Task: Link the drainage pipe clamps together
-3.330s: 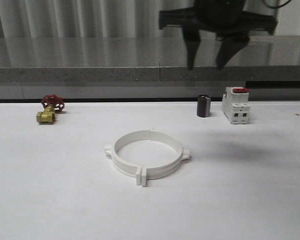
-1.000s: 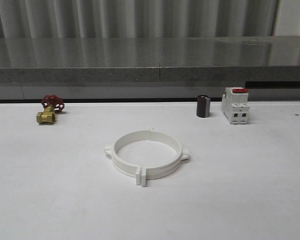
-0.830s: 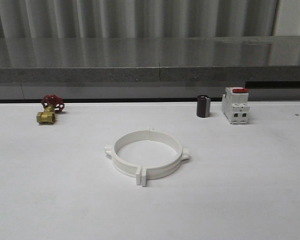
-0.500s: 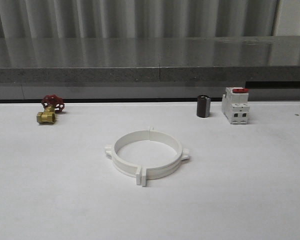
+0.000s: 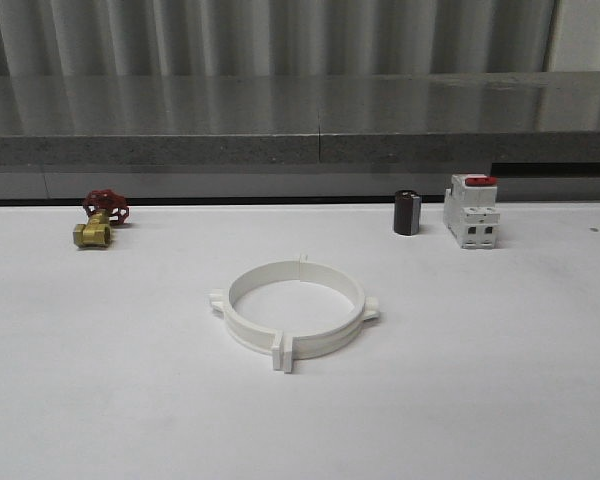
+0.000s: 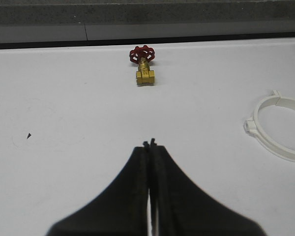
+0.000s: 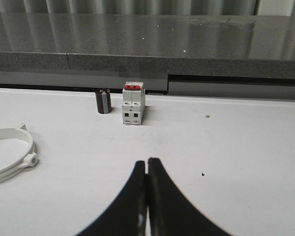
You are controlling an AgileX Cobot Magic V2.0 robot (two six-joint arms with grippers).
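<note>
Front view: clamps [image 5: 295, 318] lying mid-desk [image 5: 500, 380], two halves meeting as one ring, tabs touching. Valve [image 5: 98, 222] sitting far left at the back; black cylinder [image 5: 407, 212] and switch [image 5: 471, 211] standing just beside each other, back right.

Left wrist view: left tool [image 6: 149, 143] hanging over bare desk, fingers pressing together, pinching nothing; valve beyond, ring at the edge.

Right wrist view: right tool [image 7: 147, 161] likewise pressing together, empty; switch and cylinder beyond.
</note>
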